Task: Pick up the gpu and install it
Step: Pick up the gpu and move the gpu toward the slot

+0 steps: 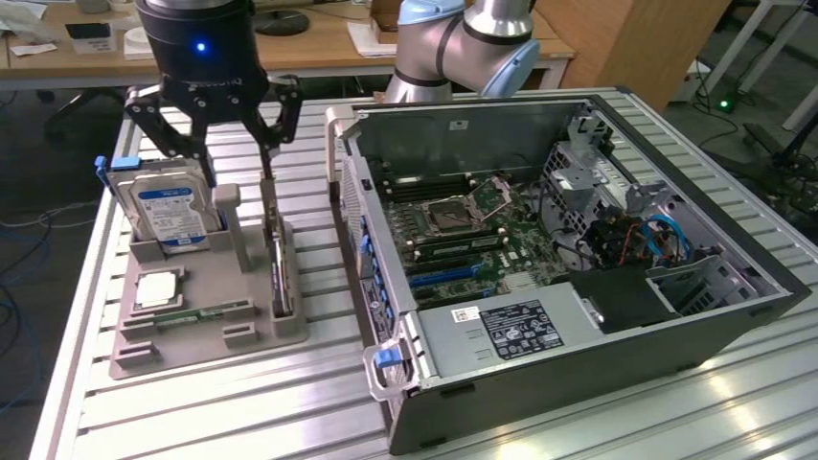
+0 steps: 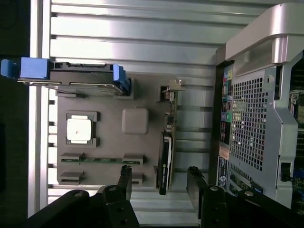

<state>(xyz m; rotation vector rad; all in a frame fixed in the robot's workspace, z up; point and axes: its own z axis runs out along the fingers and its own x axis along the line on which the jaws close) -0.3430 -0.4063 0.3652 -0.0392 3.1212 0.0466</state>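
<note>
The gpu (image 1: 279, 261) stands on its edge in a slot of the grey holder tray (image 1: 243, 287), a thin dark card with a pale metal bracket at its far end. In the wrist view the gpu (image 2: 167, 152) runs lengthwise, and its near end lies between my two black fingers (image 2: 124, 178). My gripper (image 1: 234, 163) hangs above the far part of the tray, over the gpu. It is open, holds nothing and stands apart from the card. In the wrist view the gripper (image 2: 159, 183) straddles the card's line with room on both sides.
A hard drive (image 1: 167, 206) with blue clips stands upright in the same tray, close to the gripper. A processor (image 1: 156, 287) lies flat and a memory stick (image 1: 205, 313) stands on its long edge in it. The open computer case (image 1: 715, 316) with its motherboard (image 1: 473, 240) sits at the exterior view's right.
</note>
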